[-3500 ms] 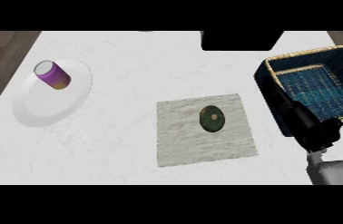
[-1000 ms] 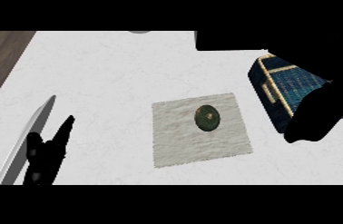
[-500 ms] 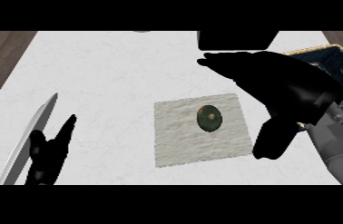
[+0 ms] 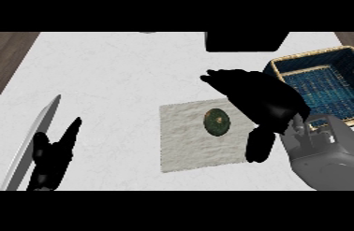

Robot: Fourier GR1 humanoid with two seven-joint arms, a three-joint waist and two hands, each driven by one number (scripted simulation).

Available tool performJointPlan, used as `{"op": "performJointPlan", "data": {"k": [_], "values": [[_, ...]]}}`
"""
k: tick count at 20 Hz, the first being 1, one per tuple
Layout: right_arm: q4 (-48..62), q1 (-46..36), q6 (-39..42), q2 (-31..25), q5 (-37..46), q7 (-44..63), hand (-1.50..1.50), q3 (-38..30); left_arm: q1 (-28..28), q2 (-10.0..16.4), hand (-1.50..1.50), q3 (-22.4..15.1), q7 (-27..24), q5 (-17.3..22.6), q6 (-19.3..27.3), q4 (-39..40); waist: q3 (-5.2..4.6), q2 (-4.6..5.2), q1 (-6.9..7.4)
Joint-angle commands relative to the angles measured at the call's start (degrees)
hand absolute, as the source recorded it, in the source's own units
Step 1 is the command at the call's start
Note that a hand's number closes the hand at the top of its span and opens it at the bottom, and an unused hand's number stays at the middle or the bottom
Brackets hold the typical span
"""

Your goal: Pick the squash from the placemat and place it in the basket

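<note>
A small dark green squash [image 4: 216, 122] lies in the middle of a pale grey placemat [image 4: 183, 146] on the white counter. My right hand [image 4: 259, 97] hovers just right of and above the squash, open, fingers spread toward the upper left and thumb hanging down at the mat's right edge. It holds nothing. The wicker basket [image 4: 276, 66] with a blue lining stands at the right edge, partly hidden behind that hand. My left hand [image 4: 52, 157] rests open at the lower left, fingers up.
A black block [image 4: 245, 40] sits at the back of the counter, left of the basket. A plate's rim [image 4: 34, 132] shows as a thin sliver at the left edge. Dark wood floor [image 4: 14, 45] lies past the counter's left side.
My right hand has come lower and slightly to the left, closer above the squash, uncovering more of the basket. The left hand and the squash have stayed put.
</note>
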Motion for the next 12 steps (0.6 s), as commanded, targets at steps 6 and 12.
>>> {"op": "performJointPlan", "data": {"k": [6,12], "values": [[7.75,3.15,-2.61,1.54,8.55,-9.77,-1.5,0.58,-0.83,-2.74,0.0,-0.62,1.99,-1.27,-0.24,4.74,-1.01,0.59,-0.17],[9.15,10.3,-10.49,2.62,17.01,-15.72,-1.5,4.51,0.83,-3.29,0.0,-0.04,0.98,-0.93,-1.46,3.87,-0.99,0.53,-0.34]]}}
